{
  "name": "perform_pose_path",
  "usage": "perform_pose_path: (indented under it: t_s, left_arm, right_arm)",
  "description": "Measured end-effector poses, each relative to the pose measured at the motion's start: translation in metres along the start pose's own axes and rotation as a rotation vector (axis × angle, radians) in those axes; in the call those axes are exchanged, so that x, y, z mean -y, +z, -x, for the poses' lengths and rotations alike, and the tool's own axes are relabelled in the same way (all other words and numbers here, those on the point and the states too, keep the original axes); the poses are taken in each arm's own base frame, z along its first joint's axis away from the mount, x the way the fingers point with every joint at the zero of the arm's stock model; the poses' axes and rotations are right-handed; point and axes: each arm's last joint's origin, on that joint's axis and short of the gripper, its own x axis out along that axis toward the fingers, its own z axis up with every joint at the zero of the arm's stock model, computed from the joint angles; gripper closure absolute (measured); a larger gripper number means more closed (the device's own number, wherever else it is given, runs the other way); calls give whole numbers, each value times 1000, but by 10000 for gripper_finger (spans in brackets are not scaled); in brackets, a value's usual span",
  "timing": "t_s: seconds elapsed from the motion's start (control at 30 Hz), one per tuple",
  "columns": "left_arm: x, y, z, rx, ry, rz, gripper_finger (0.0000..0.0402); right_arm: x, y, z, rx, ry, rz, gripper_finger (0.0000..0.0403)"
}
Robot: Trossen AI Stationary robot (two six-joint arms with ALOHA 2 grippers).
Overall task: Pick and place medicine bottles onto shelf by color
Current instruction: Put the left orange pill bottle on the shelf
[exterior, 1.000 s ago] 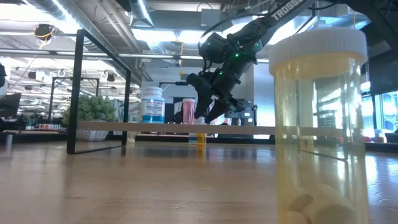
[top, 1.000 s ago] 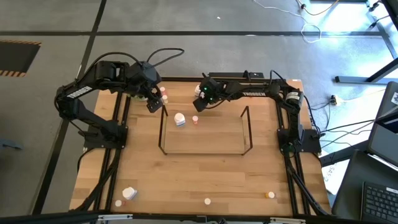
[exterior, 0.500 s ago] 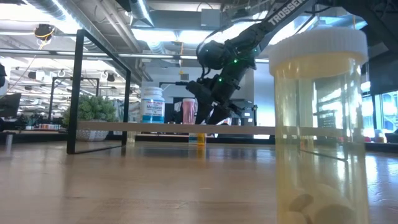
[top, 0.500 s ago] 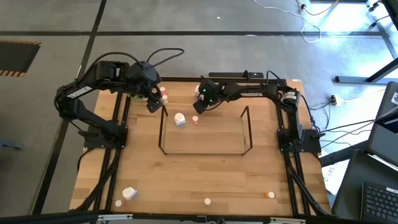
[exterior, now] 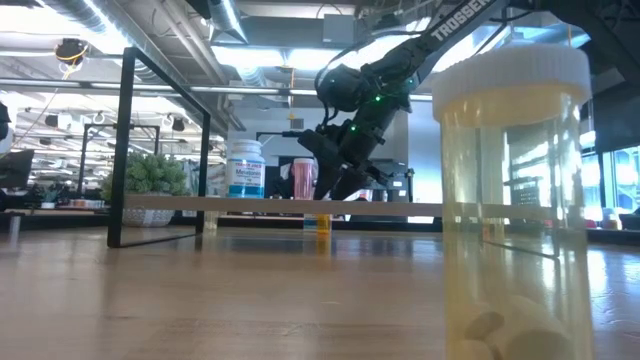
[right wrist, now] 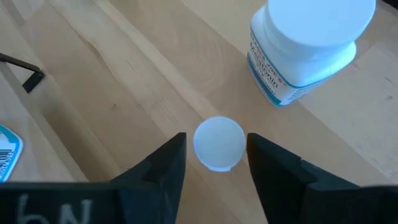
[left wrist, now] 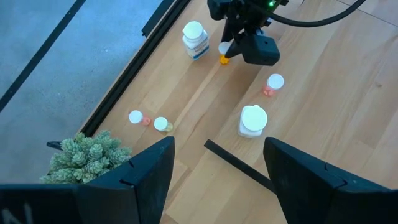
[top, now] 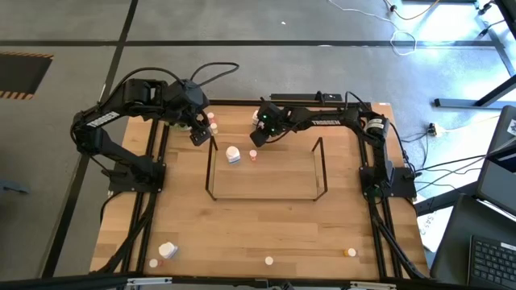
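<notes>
Right now your right hand (right wrist: 214, 163) sits low by the table's (top: 266, 229) far edge, fingers spread either side of a small white-capped bottle (right wrist: 218, 144), not yet clamped. Large white bottle (right wrist: 303, 48) stands just beside. Left hand (left wrist: 214, 165) hangs released above the shelf's (top: 266, 196) far-left corner.

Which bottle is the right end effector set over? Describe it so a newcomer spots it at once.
Find the wire-framed shelf mid-table; just past its upper edge in the high view hangs the right end effector. Between its open fingers stands a small bottle, beside a bigger white bottle with a blue label. Its orange body under a white cap sets it apart.
</notes>
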Motion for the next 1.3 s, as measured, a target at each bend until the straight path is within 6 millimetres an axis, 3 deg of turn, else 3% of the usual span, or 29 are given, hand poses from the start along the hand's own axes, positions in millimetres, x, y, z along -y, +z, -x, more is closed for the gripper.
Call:
perform_pose_path:
  t_s: [0.27, 0.9, 1.3]
  left_arm:
    - [0, 0, 0, 0, 0, 0, 160]
    - [0, -1, 0, -5, 1, -2, 160]
    - [0, 0, 0, -5, 1, -2, 160]
  right_arm:
    - [0, 0, 0, 1, 0, 0, 287]
    - [0, -1, 2, -36, 10, -26, 292]
    - [-5, 14, 19, -104, -20, 25, 293]
